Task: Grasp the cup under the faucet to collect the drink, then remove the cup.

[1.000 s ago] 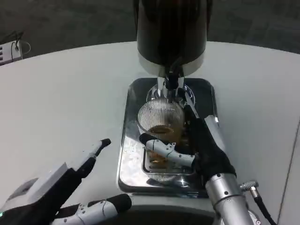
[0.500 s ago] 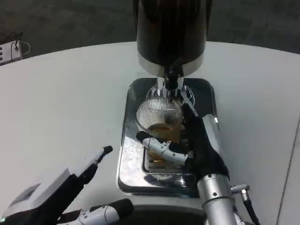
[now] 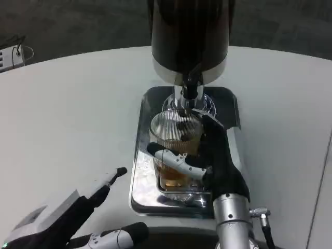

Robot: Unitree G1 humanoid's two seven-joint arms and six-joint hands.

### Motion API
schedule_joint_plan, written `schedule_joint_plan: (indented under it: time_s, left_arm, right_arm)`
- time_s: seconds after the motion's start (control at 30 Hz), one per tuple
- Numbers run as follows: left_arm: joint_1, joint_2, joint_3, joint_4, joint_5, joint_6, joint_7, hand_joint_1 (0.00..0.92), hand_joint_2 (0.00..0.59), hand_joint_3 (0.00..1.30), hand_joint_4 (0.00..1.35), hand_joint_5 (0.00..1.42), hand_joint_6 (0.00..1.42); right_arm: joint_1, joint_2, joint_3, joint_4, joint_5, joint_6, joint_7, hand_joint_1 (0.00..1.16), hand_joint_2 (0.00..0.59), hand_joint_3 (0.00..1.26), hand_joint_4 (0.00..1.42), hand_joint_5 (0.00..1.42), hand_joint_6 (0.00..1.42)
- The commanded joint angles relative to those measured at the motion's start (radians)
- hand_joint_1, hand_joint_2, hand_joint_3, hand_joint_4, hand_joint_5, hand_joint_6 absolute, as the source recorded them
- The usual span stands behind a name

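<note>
A white power strip is being seen at the far-left edge of the desk, well left of the dispenser.

The left hand is being held low at the near-left, well left of the tray and down from the dispenser; its fingers are spread apart, nothing is being held, and one black-tipped finger is being pointed twd the tray w/o touching it.

The shiny metal tray is being seen directly below the dispenser, on the desk.

The ribbed glass cup is being held over the tray, just below the dispenser's faucet, its rim near the spout. Amber drink is being seen in its lower part. Whether the cup base is resting on the tray cannot be told.

The right hand is being wrapped round the cup from the right, below the dispenser; its white-and-black thumb is being pressed across the cup's near side, w/ the black fingers at the far-right side. The silver right forearm is being seen running down to the bottom edge.
</note>
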Motion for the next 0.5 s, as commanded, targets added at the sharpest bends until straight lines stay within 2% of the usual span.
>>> schedule_joint_plan:
  time_s: [0.03,0.3,0.5]
  left_arm:
    - [0.017,0.012,0.005,-0.012,-0.008,0.003,-0.011,0.000,0.058,0.05,0.00,0.00,0.08]
    - [0.010,0.014,0.007,0.001,-0.019,-0.014,-0.008,0.000,0.058,0.05,0.00,0.00,0.08]
    - [-0.003,0.014,0.004,0.017,-0.030,-0.030,-0.006,0.000,0.058,0.05,0.00,0.00,0.08]
  right_arm:
    - [0.028,0.047,0.000,-0.011,0.000,-0.015,-0.050,0.97,0.244,0.65,0.82,0.90,0.36]
    - [0.089,0.030,0.014,-0.105,-0.009,-0.008,-0.046,1.00,0.230,0.92,1.12,1.18,0.52]
    - [0.183,-0.013,0.027,-0.274,-0.009,0.036,0.069,1.00,0.220,1.05,1.25,1.30,0.62]
